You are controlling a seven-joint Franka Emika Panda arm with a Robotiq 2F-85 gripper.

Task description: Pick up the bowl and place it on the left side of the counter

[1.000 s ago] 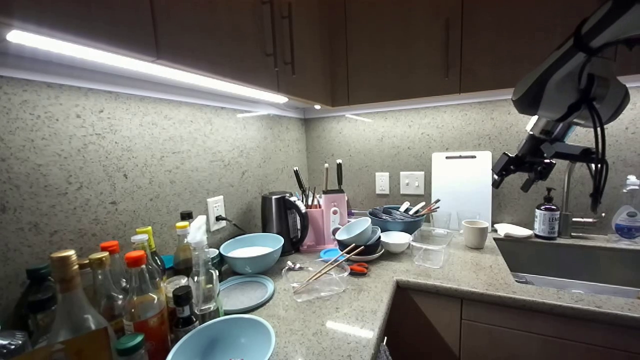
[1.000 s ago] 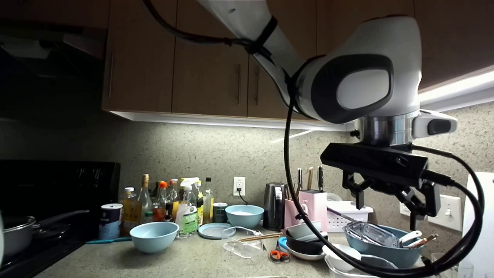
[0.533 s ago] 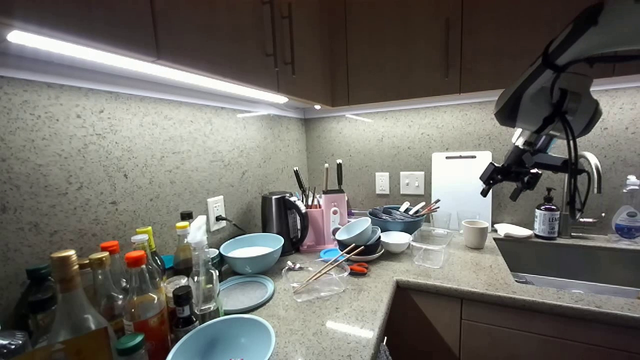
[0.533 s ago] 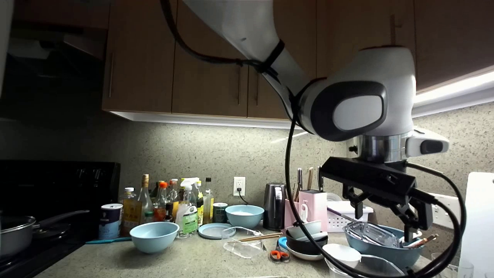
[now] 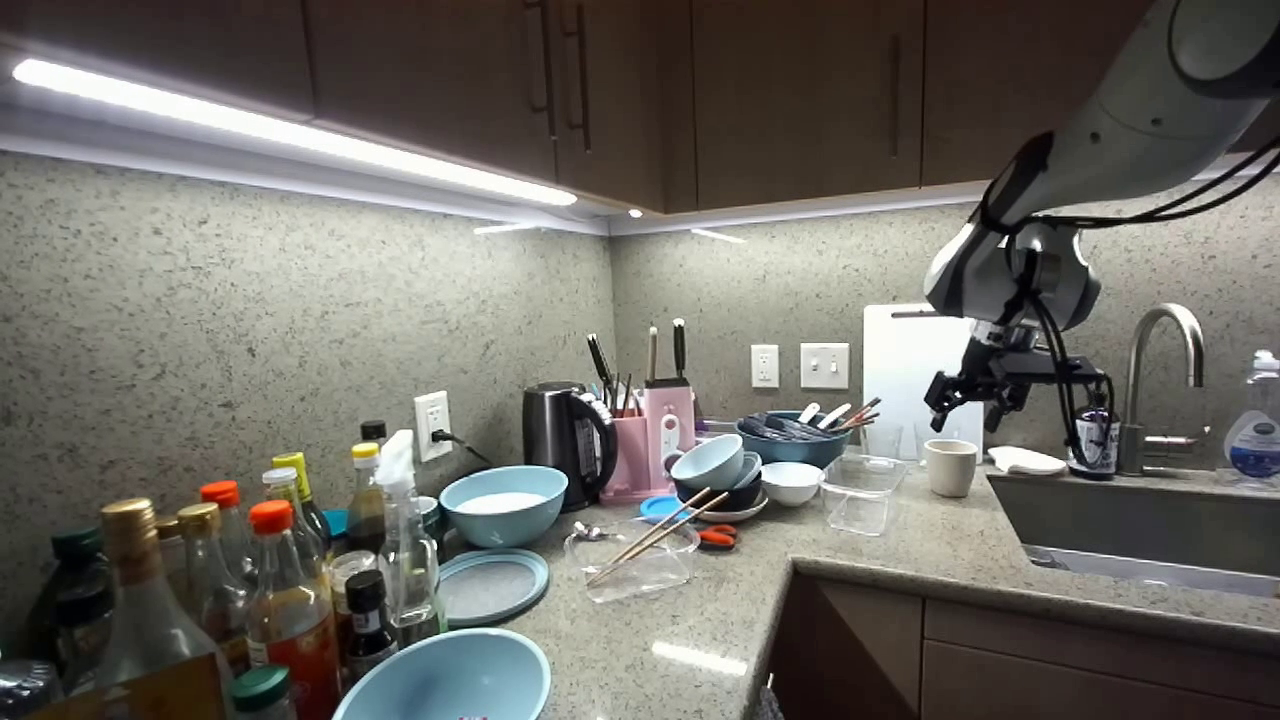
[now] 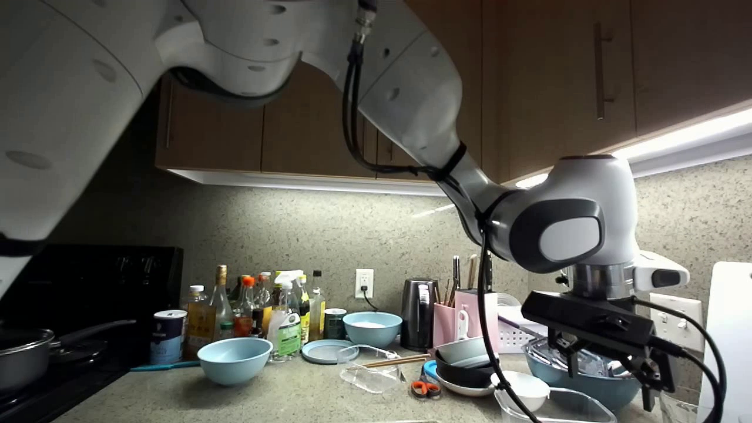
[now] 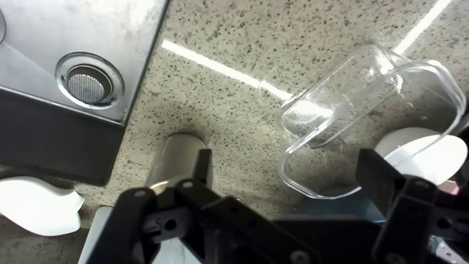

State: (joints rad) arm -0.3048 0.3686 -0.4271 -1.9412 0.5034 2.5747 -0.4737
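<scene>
The arm [image 6: 420,94] is reaching over the counter [image 5: 640,640], and its gripper [image 7: 285,163] is pointing down with its fingers [image 7: 202,167] standing wide apart. In an exterior view it is hanging in front of the white board [image 5: 900,350]. In the wrist view one finger is covering part of the cup [image 7: 177,154], which is standing near a corner of the sink [image 7: 55,135]; the clear box [image 7: 351,110] is showing partly between the fingers, and the white bowl [image 7: 436,157] is sitting just beside it.

Toward the left in both exterior views, the front bowl [image 6: 235,361] is standing just beside the bottles [image 6: 244,317], well apart from the gripper. The back bowl [image 6: 372,332] is standing by the kettle [image 6: 418,317] with something white [image 5: 503,504] showing inside, and the blue disc [image 6: 328,351] is lying between the two bowls. Farther along, small bowls [image 5: 708,463] are sitting tilted in the dark bowl [image 6: 461,375], near the white bowl, while the large bowl [image 5: 800,450] behind them is holding utensils [image 5: 833,416]. Chopsticks [image 5: 655,540] are lying across the clear tray [image 5: 640,585], and scissors [image 5: 715,538] are lying near it. In an exterior view the pan [image 6: 26,359] is sitting on the stove [image 6: 88,294] at the left edge. Which of the bowls is being meant by the task cannot be told.
</scene>
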